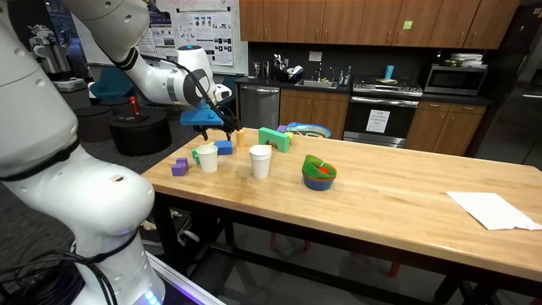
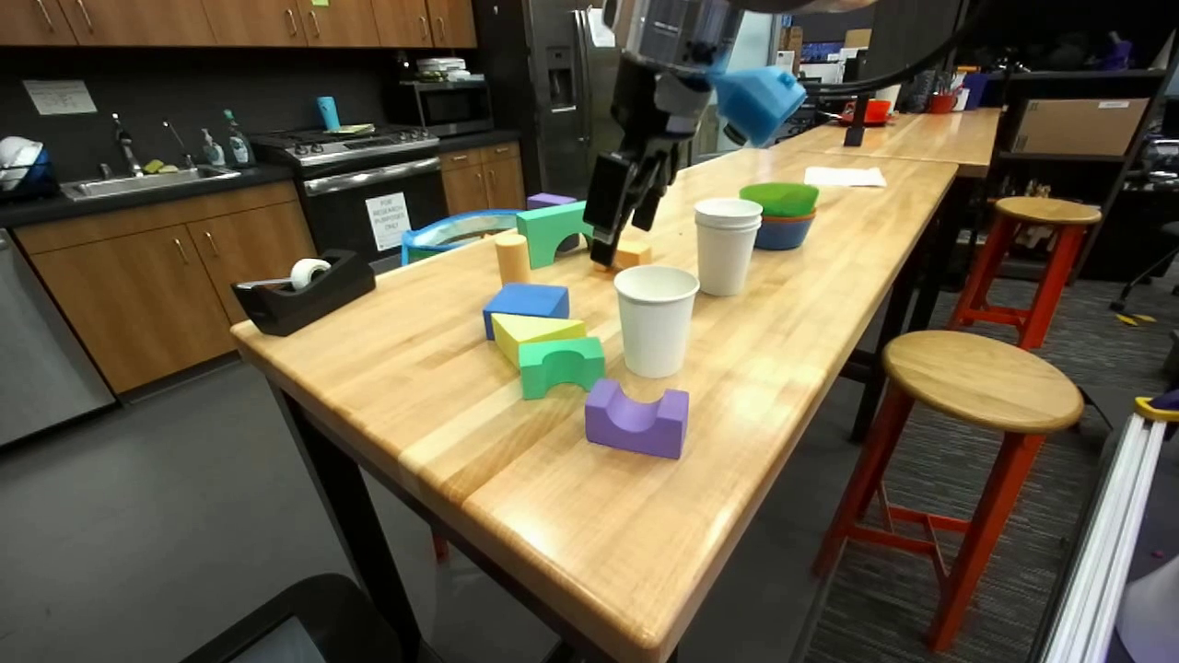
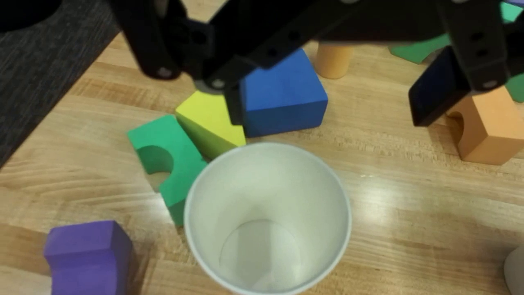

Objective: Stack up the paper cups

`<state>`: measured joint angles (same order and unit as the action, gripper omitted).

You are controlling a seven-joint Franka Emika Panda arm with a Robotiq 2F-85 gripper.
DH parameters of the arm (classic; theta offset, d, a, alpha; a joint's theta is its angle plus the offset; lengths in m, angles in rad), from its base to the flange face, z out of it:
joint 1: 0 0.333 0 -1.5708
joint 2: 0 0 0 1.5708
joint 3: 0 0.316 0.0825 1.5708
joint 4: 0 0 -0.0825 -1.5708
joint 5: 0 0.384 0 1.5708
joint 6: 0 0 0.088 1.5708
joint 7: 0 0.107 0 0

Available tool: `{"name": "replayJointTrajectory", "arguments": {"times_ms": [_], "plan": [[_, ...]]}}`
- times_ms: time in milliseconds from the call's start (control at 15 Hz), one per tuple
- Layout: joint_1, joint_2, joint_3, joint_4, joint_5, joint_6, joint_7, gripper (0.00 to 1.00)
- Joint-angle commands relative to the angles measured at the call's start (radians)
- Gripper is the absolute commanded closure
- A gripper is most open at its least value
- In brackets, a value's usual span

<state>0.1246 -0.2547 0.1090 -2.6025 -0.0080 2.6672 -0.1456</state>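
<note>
A single white paper cup (image 1: 208,159) stands upright near the table's end, and it also shows in an exterior view (image 2: 656,324). In the wrist view I look down into this empty cup (image 3: 266,217). Several nested white cups (image 1: 260,162) stand upright beside it, also in an exterior view (image 2: 726,249); only a sliver of that stack (image 3: 516,268) shows in the wrist view. My gripper (image 3: 328,123) is open, with nothing between its fingers. It hangs above the table past the single cup, apart from it; it shows in both exterior views (image 1: 217,138) (image 2: 624,238).
Around the single cup lie a blue block (image 3: 286,94), a yellow block (image 3: 213,119), a green arch block (image 3: 176,164) and a purple block (image 3: 86,254). An orange block (image 3: 497,127) is under the right finger. Stacked bowls (image 1: 318,184) stand beyond the cup stack. A tape dispenser (image 2: 304,295) sits at the edge.
</note>
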Motion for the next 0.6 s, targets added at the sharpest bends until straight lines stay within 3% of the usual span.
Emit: {"name": "replayJointTrajectory", "arguments": {"times_ms": [0, 533], "plan": [[0.007, -0.059, 0.001, -0.031, -0.01, -0.033, 0.021, 0.0], [0.014, -0.114, -0.026, -0.054, 0.009, -0.15, -0.021, 0.0]]}}
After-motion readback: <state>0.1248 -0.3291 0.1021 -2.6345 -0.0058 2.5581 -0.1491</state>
